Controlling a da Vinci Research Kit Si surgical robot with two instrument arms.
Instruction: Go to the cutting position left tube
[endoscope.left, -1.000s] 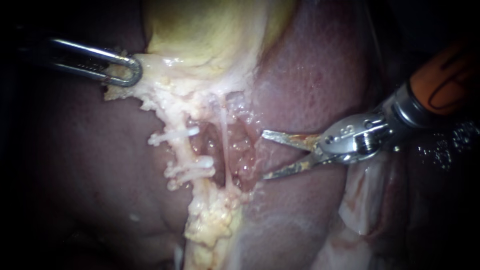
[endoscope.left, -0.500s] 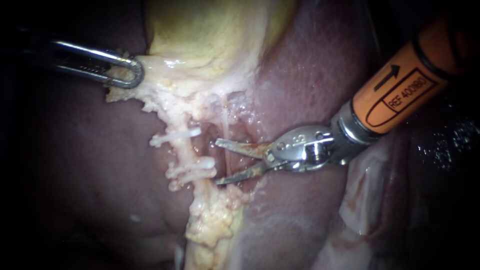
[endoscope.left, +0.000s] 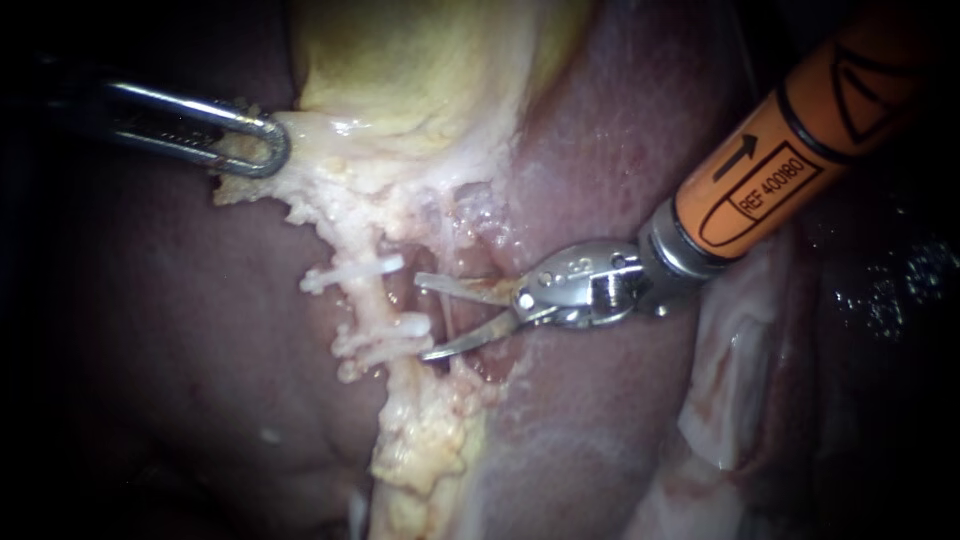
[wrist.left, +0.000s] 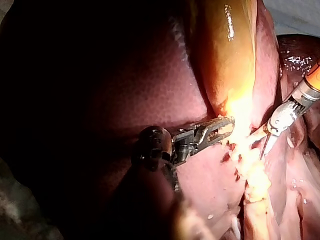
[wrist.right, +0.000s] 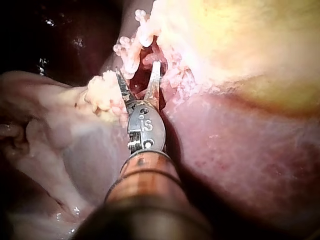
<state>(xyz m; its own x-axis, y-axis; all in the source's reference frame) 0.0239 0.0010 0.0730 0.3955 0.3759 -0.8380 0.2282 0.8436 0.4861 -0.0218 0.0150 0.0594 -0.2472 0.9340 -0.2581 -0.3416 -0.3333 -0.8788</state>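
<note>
The left tube (endoscope.left: 372, 300) is pale and fatty and carries white clips (endoscope.left: 362, 269) above and below (endoscope.left: 392, 331). My right instrument (endoscope.left: 423, 318) comes in from the upper right, its two blades open. The blade tips lie just right of the left tube, between the upper and lower clips, apart from it. A thin strand (endoscope.left: 450, 245), the right tube, runs between the open blades. My left instrument (endoscope.left: 256, 146) is shut on pale tissue at the neck of the yellow gallbladder (endoscope.left: 420, 70). In the right wrist view the open blades (wrist.right: 139, 75) reach into the dissected pocket.
Dark red liver (endoscope.left: 620, 150) surrounds the dissected bed on both sides. Lumpy yellow fat (endoscope.left: 425, 440) hangs below the clips. Pale folded tissue (endoscope.left: 725, 380) lies under the right shaft. In the left wrist view the right instrument (wrist.left: 263, 148) stands just beyond the left jaws (wrist.left: 222, 129).
My right instrument has moved left across the liver with its blades open, so that they now straddle the thin strand close to the clipped tube. My left instrument has held still.
</note>
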